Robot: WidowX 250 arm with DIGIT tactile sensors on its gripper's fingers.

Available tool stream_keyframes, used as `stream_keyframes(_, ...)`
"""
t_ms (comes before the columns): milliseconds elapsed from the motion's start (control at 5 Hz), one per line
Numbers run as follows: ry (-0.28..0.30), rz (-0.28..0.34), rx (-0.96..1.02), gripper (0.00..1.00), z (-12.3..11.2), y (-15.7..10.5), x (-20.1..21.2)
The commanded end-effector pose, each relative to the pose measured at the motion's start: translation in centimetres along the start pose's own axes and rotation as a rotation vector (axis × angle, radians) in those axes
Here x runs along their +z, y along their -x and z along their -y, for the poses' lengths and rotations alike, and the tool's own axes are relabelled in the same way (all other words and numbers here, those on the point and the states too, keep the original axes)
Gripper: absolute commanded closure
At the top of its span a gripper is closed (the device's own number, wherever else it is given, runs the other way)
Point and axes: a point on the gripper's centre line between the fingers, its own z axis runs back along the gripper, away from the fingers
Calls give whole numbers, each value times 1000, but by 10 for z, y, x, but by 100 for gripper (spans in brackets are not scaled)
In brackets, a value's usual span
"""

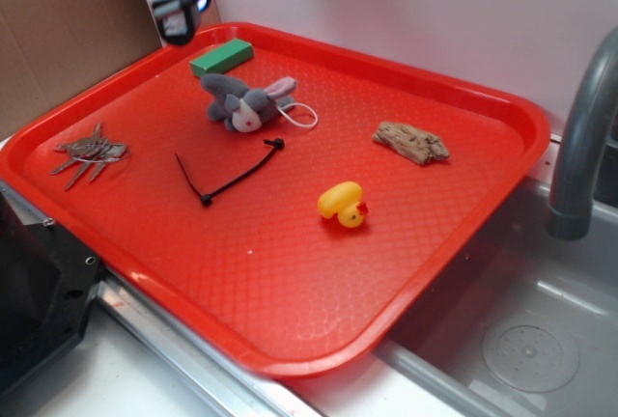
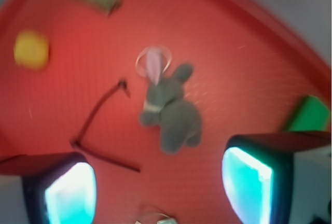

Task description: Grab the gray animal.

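gripper [image 2: 158, 187] wide open, empty | gray animal [image 2: 168, 112] on red tray [image 1: 290, 272], below and ahead, untouched

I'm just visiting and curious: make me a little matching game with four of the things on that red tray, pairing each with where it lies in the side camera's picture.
Things:
1. gray animal
2. yellow duck
3. green block
4. bundle of metal pieces

Places:
A. near the tray's left rim
B. far end of the tray, just below the claw
C. toward the near right part of the tray, right of the black tie
D. between the green block and the black tie

Pairs: 1-D, 2-C, 3-B, 4-A
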Motion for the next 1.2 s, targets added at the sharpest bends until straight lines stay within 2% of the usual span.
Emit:
stream_keyframes(0, -51, -39, -72, 0, -15, -12, -20)
stream_keyframes(200, -39, -32, -44, 0, -21, -21, -35)
stream_keyframes(400, -30, -55, -28, 0, -22, -29, -49)
stream_keyframes(600, 9, -105, 24, 0, -22, -23, -67)
stream_keyframes(800, -40, -76, 88, 100, -23, -16, -66)
stream_keyframes(1000, -99, -46, 158, 100, -23, -15, -64)
